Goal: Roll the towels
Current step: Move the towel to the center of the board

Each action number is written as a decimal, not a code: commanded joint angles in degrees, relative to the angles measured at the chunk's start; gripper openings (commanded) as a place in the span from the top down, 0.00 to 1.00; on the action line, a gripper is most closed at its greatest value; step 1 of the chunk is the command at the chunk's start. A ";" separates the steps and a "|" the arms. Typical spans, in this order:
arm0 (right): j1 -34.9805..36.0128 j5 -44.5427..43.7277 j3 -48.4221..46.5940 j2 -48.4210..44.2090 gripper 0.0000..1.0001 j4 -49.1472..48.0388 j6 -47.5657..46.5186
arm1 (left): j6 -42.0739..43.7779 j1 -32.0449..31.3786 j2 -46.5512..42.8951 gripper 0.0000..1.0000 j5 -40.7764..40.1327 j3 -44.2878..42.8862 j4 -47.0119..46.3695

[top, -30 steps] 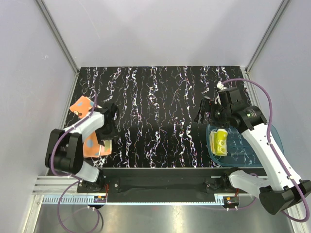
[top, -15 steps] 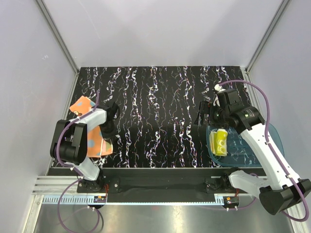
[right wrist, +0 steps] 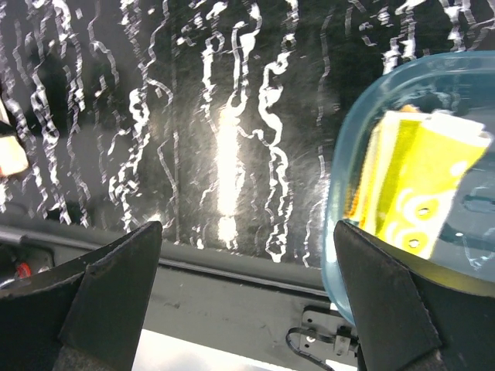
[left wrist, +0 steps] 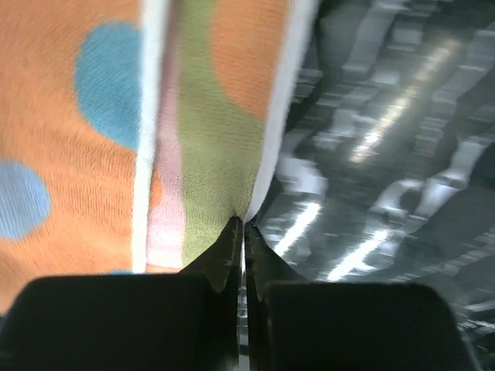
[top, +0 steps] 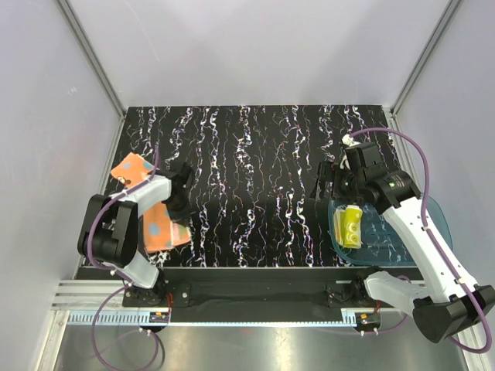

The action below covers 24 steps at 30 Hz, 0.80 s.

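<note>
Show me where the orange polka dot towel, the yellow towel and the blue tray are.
orange polka dot towel (top: 158, 229), top external view, on its dotted upper face.
yellow towel (top: 349, 225), top external view, on the middle of the roll.
blue tray (right wrist: 348, 154), right wrist view, on its near-left rim.

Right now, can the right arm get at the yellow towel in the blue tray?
Probably yes. The right gripper hangs open just beside the blue tray, and the yellow towel lies uncovered inside it.
</note>
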State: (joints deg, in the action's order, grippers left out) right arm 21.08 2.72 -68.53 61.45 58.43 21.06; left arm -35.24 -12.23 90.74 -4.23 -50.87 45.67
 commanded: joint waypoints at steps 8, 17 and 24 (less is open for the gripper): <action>-1.13 -3.51 -0.64 1.57 0.00 -1.48 3.81 | -18.89 -23.09 8.12 1.00 14.42 -19.94 -11.04; -1.57 5.79 2.44 7.09 0.00 -6.48 5.04 | -18.81 -30.05 20.89 0.52 18.99 -36.67 -11.74; -1.57 8.62 -2.04 19.57 0.05 -10.44 4.34 | -13.46 -22.86 9.12 0.45 15.93 -28.41 -9.64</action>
State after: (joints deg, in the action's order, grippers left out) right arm 19.81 8.56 -67.18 76.47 51.92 25.56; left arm -51.68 -39.42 108.07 12.38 -81.45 35.00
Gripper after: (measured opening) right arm 0.958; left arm 0.548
